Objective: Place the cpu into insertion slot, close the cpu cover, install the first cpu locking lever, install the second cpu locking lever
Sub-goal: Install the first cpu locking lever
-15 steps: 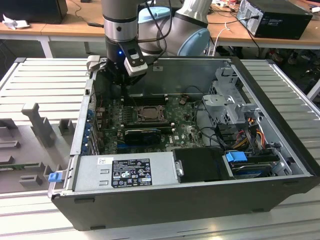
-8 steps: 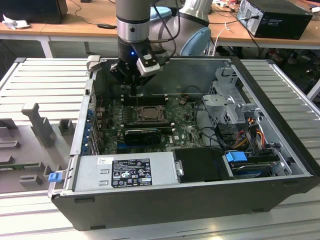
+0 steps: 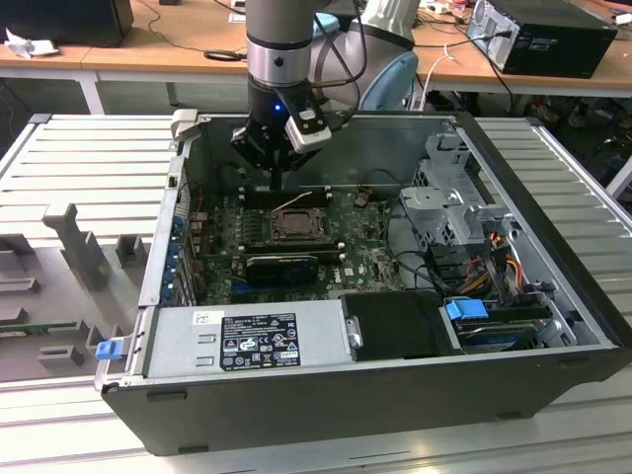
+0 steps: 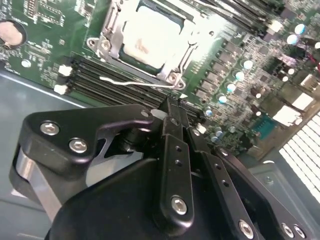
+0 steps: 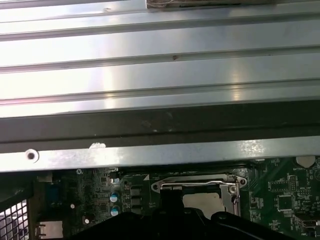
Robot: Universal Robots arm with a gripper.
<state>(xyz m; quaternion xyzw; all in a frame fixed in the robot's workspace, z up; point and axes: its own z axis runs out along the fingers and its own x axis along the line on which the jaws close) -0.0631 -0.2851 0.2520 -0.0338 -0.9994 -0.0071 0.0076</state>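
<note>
cpu (image 4: 150,35): pale silvery square, seated in socket (image 4: 172,76), framed by cpu cover (image 4: 112,40); middle of exterior view.
gripper (image 4: 171,105): fingers together, gripping nothing seen.
second wrist view: 1 wire lever (image 4: 135,81) beside socket.

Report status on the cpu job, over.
Tool low over the motherboard, beside the cpu. Chip seated, cpu cover down around it. Lever wire lies between tool and cover; latched or not, cannot tell.
</note>
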